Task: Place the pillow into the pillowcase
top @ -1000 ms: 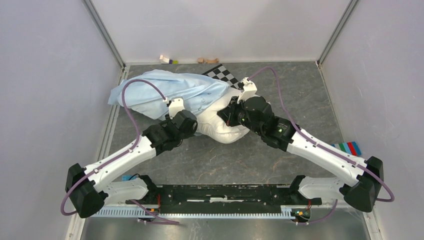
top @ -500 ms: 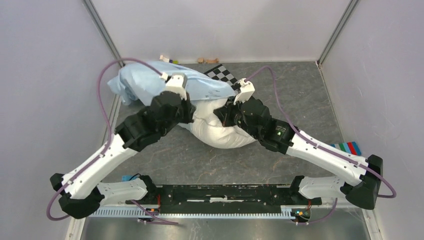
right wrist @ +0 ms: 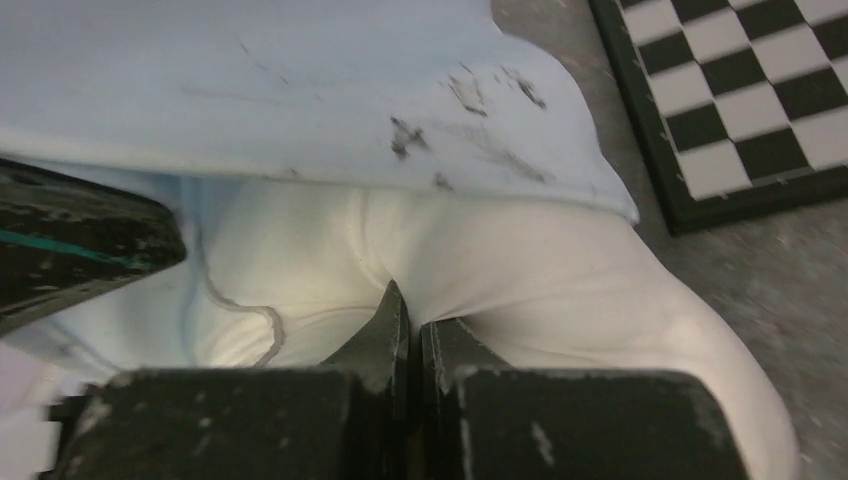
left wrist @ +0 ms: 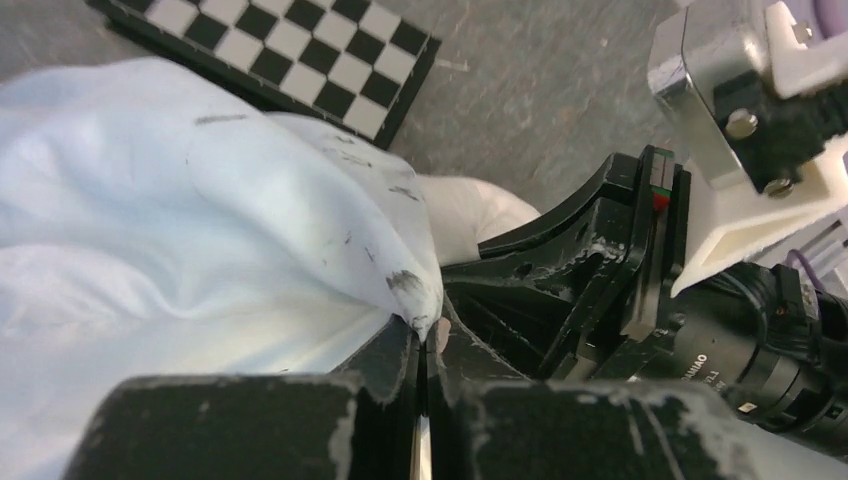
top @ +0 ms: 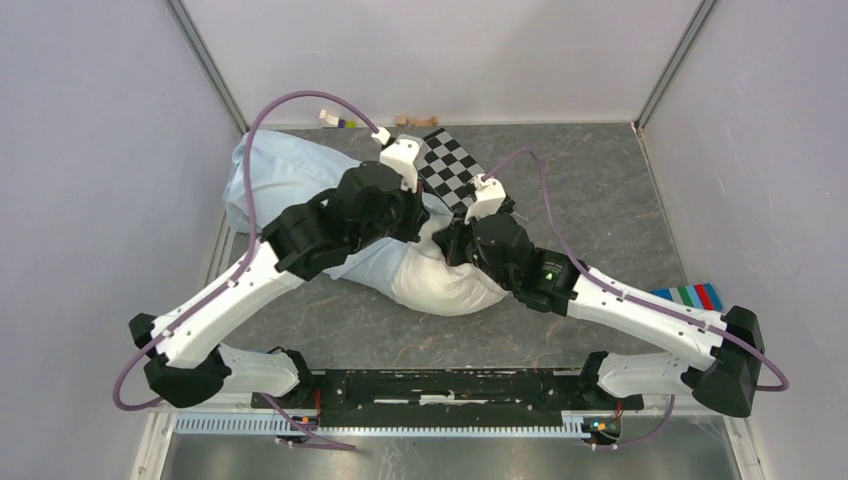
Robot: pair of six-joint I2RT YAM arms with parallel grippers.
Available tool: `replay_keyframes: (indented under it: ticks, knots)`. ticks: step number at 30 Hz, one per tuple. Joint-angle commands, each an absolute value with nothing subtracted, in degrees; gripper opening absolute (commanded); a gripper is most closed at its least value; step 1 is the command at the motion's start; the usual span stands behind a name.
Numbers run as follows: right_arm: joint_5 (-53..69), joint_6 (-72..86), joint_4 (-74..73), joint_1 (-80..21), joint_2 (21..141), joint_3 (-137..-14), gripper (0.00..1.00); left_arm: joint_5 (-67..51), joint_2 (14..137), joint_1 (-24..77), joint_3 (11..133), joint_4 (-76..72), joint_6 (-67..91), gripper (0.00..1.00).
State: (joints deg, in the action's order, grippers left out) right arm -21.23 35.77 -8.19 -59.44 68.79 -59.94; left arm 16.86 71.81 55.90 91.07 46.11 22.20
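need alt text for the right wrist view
The right gripper is shut on a fold of the cream pillow. The light-blue pillowcase drapes over the pillow higher in the frame, and a checkerboard panel lies at upper right.

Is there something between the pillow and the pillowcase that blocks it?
Nothing visible does. The pillow lies partly under the pillowcase edge, which the left hand pinches; the right hand pinches the pillow.

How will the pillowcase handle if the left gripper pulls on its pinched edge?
Probably floppy: the pillowcase drapes in wrinkles over the pillow. Likely light, since the left gripper holds it by one small pinch. It may bunch rather than slide, cloth on cloth.
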Motion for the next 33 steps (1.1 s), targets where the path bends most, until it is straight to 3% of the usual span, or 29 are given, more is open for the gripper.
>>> replay_keyframes:
  ticks: [1, 6, 9, 10, 19, 25, 33]
  knots:
    - [-22.47, 32.12, -8.09, -58.50, 69.02, -56.77, 0.01, 10.04, 72.91, 53.80, 87.67, 33.74, 28.41, 0.02]
    - [-23.72, 25.05, -13.82, -57.37, 66.81, -59.03, 0.63, 8.42, 75.74, 48.30, 83.36, 33.39, 34.39, 0.02]
    - [-25.42, 21.02, -15.33, -57.41, 63.58, -60.36, 0.93, 5.30, 76.91, 44.69, 81.45, 31.30, 36.59, 0.02]
    - [-26.45, 19.95, -16.70, -57.35, 62.57, -61.46, 0.98, 5.44, 77.25, 44.34, 81.46, 31.03, 36.60, 0.02]
    - [-34.03, 13.14, -27.38, -57.39, 54.67, -63.53, 0.98, 6.43, 79.14, 43.07, 82.53, 31.86, 35.83, 0.02]
    - [-23.12, 11.00, -25.25, -57.65, 51.53, -57.20, 0.98, 6.26, 79.10, 42.98, 82.96, 31.86, 34.81, 0.02]
    - [-24.42, 10.93, -21.95, -57.83, 51.08, -55.01, 0.98, 7.16, 78.77, 43.00, 84.91, 33.76, 33.23, 0.02]
